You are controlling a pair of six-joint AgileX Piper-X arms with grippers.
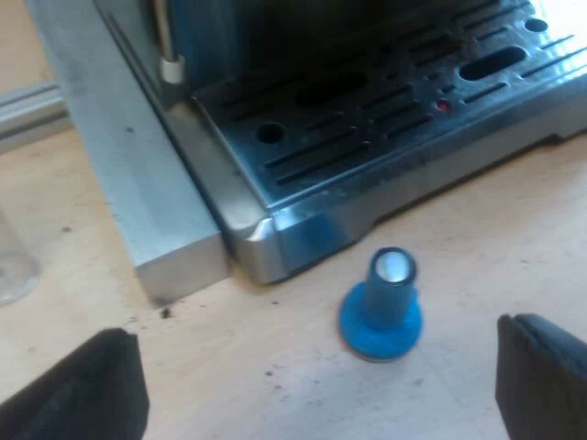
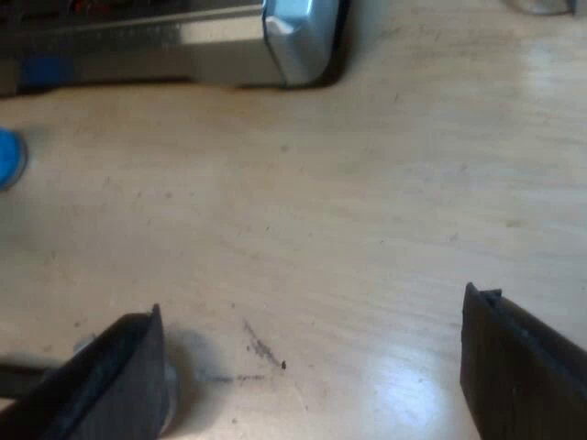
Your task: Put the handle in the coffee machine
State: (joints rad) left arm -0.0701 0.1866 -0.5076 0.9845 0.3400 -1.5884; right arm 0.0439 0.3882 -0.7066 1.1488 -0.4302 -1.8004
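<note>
A blue tamper (image 1: 381, 307) stands upright on the wooden table, just off the corner of the espresso machine's steel drip tray (image 1: 367, 119). My left gripper (image 1: 316, 330) hovers over the table with the tamper between and a little beyond its wide-apart black fingers (image 1: 87, 390), touching nothing. My right gripper (image 2: 312, 307) is open over bare wood, a short way from the machine's base corner (image 2: 298, 37). A blue edge of the tamper (image 2: 9, 156) shows off to its side. Something grey and metallic (image 2: 165, 394) lies by one right finger; I cannot tell what it is.
The rim of a clear measuring glass (image 1: 14, 270) stands on the table beside the machine's side panel (image 1: 138, 183). Dark coffee crumbs (image 1: 165, 313) are scattered near the machine's corner, and a few specks (image 2: 266, 353) lie on the wood between the right fingers.
</note>
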